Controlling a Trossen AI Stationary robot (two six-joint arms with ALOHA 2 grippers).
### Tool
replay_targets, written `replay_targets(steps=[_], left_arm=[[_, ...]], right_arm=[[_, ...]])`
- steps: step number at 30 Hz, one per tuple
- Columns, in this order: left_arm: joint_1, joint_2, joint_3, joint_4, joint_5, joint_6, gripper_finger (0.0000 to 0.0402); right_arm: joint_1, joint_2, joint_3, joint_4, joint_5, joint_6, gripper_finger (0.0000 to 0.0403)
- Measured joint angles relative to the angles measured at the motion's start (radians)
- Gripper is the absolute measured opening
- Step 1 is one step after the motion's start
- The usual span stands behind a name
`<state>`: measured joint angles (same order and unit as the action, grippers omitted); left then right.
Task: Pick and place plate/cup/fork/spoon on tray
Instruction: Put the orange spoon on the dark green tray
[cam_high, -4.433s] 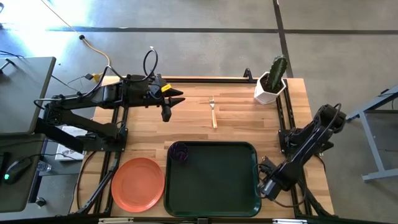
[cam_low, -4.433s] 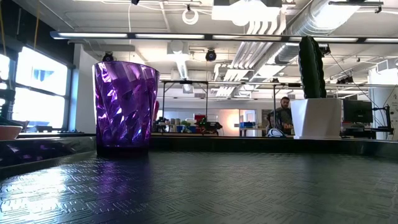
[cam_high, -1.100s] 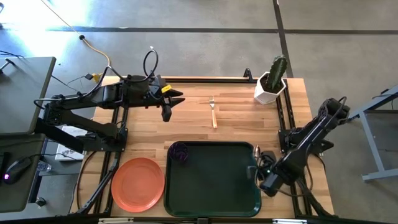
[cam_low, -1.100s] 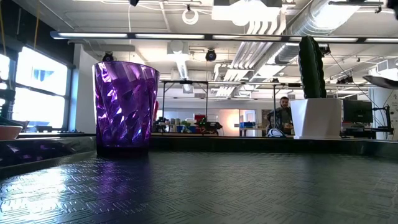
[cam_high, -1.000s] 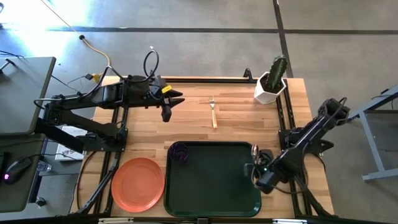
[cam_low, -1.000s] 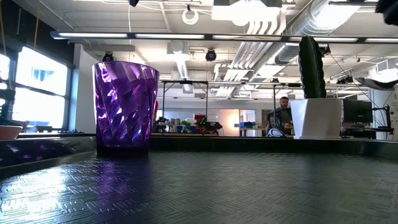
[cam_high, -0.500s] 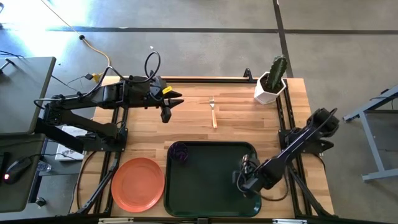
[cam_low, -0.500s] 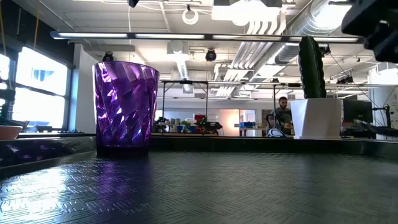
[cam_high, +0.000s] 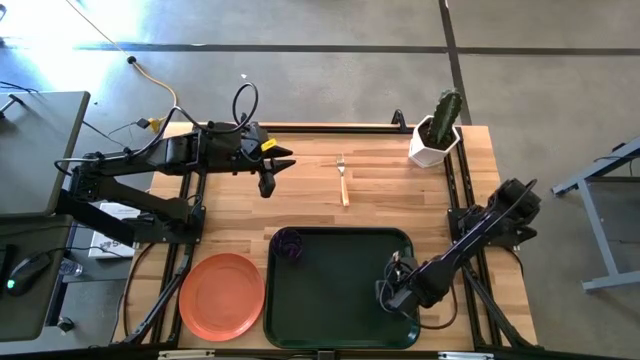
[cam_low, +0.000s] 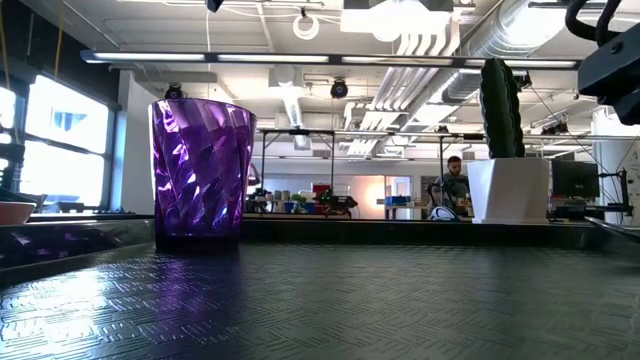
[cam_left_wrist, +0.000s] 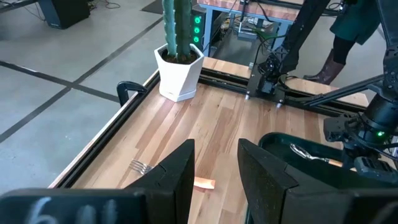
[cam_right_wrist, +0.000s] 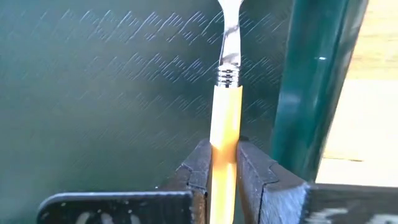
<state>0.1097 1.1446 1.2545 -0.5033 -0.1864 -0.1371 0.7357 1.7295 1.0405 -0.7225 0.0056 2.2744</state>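
The jaws of the right gripper (cam_right_wrist: 225, 163) are seen clamped on the tan handle of the spoon (cam_right_wrist: 226, 93), whose metal neck reaches forward over the dark floor of the tray (cam_high: 330, 300), close beside its raised right wall. Over the last second the right gripper (cam_high: 395, 290) has been carried inward from outside the tray's right edge and lowered, so that the spoon is now held just above the tray's right side, or perhaps already touching it; release is judged to be the step in hand. The cup (cam_high: 288, 244) is already standing in the tray's far left corner. The plate (cam_high: 222, 296) lies on the table (cam_high: 380, 200) just left of the tray, and the fork (cam_high: 343, 183) lies toward the table's far edge; both are yet to be moved. The left gripper (cam_high: 268, 168) has stayed near the far left of the table, its jaws narrowly parted and empty.
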Motion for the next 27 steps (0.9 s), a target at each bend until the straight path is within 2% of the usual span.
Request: replay_targets(steps=[15,27], left_arm=[[0.0,0.0,0.0,0.0,0.0,-0.001,0.0113],[0.0,0.0,0.0,0.0,0.0,-0.001,0.0113]], right_arm=[[0.0,0.033,0.0,0.022,-0.035,-0.01,0.003],[0.0,0.033,-0.001,0.037,-0.044,-0.013,0.0067]])
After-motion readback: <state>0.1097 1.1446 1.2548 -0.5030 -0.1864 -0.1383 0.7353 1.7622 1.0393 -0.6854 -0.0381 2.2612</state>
